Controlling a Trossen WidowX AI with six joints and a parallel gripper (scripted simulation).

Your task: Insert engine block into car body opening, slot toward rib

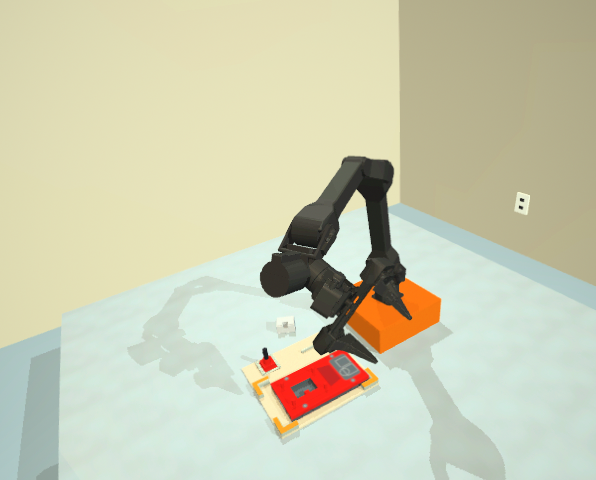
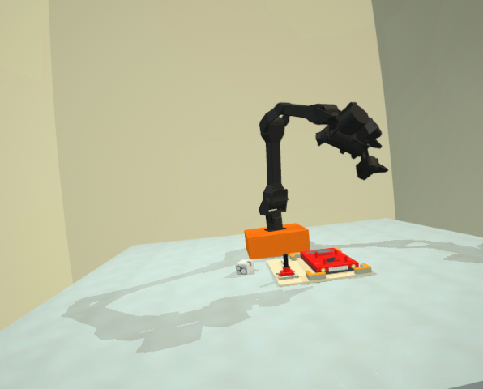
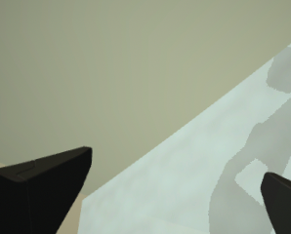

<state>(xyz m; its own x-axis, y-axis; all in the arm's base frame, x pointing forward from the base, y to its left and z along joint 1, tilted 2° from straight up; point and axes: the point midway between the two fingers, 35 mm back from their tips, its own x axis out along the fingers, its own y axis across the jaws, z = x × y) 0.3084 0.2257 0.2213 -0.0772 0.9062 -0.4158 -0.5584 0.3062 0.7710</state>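
Still unplaced: engine block (image 1: 285, 325) (image 2: 245, 267), white, on the surface (image 1: 148, 423) (image 2: 216, 347), just beside the base board (image 1: 251, 373) (image 2: 272, 275). Opening (image 1: 303, 387) in the car body (image 1: 319, 382) (image 2: 330, 260) unfilled. Pincer (image 1: 394, 341) (image 2: 384, 156) (image 3: 178, 169) wide, nothing in it, up in the air. Looks like zero steps done; left: grasp, align slot to rib, seat, retreat. Count: one block, one car body, one black-handled red piece (image 1: 267, 361) (image 2: 286, 270), one arm (image 1: 378, 222) (image 2: 273, 163), one orange plinth (image 1: 417, 299) (image 2: 275, 245).

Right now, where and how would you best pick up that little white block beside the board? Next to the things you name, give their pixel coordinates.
I'd grip the engine block (image 1: 285, 326) (image 2: 245, 267) by two opposite upright sides, coming straight down from above. It sits low on the table, squat and boxy, apart from the board (image 1: 251, 370) (image 2: 275, 279), so both fingers should fit around it. Which pair of sides suits the slot best, I can't tell.
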